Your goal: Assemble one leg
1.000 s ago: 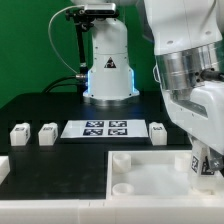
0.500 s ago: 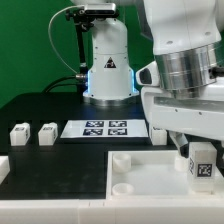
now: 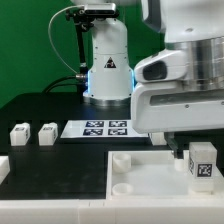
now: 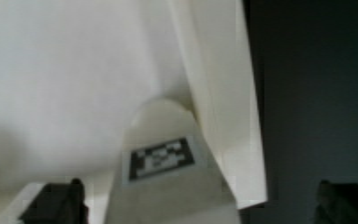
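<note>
A leg [image 3: 203,164], a small white block with a black-and-white tag facing the camera, stands upright on the right part of the large white tray [image 3: 145,176]. My gripper [image 3: 197,150] hangs just above and around it, with one dark finger [image 3: 179,155] beside the leg on the exterior view's left. In the wrist view the leg [image 4: 172,160] lies between my two dark fingertips [image 4: 53,203], with a gap on each side. The gripper [image 4: 194,205] is open.
Two more legs [image 3: 18,133] [image 3: 46,133] lie on the black table at the exterior view's left. The marker board [image 3: 105,127] lies behind the tray. The tray has round sockets [image 3: 122,160] at its corners. The robot base [image 3: 108,70] stands at the back.
The gripper has turned and opened, so more of the leg shows. The leg has stayed in about the same place on the tray.
</note>
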{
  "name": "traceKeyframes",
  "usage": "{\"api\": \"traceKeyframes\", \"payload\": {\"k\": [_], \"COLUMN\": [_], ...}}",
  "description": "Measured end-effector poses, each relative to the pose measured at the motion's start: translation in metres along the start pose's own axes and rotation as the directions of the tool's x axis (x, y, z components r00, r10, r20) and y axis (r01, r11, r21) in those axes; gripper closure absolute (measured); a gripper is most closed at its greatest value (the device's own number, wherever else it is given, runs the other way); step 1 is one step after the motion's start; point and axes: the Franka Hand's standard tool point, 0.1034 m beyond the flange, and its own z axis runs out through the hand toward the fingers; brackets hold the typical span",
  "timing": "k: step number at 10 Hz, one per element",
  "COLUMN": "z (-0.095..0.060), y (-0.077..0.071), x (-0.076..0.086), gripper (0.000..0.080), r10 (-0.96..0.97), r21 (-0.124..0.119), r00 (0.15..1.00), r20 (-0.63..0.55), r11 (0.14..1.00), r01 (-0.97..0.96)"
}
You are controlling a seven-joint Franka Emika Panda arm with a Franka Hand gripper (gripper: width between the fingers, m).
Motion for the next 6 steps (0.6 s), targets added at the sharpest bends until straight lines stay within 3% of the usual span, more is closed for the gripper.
{"api": "traceKeyframes", "payload": {"k": [2, 4, 5, 6], "z": [0.0008, 0.0013, 0.0015, 0.0018], "y": [0.0051, 0.0030, 0.0051, 0.0055], "x": [0.0018, 0.0013, 0.0013, 0.0012], "gripper": [0.0151, 0.0410, 0.0492, 0.0492], "r10": [-0.040, 0.093, 0.211, 0.309], "r21": [0.003, 0.013, 0.014, 0.015], "r00": [0.999, 0.996, 0.977, 0.951], "r20": [-0.018, -0.015, -0.013, -0.012], "r11": [0.999, 0.996, 0.977, 0.951], "r01": [0.040, -0.093, -0.211, -0.309]}}
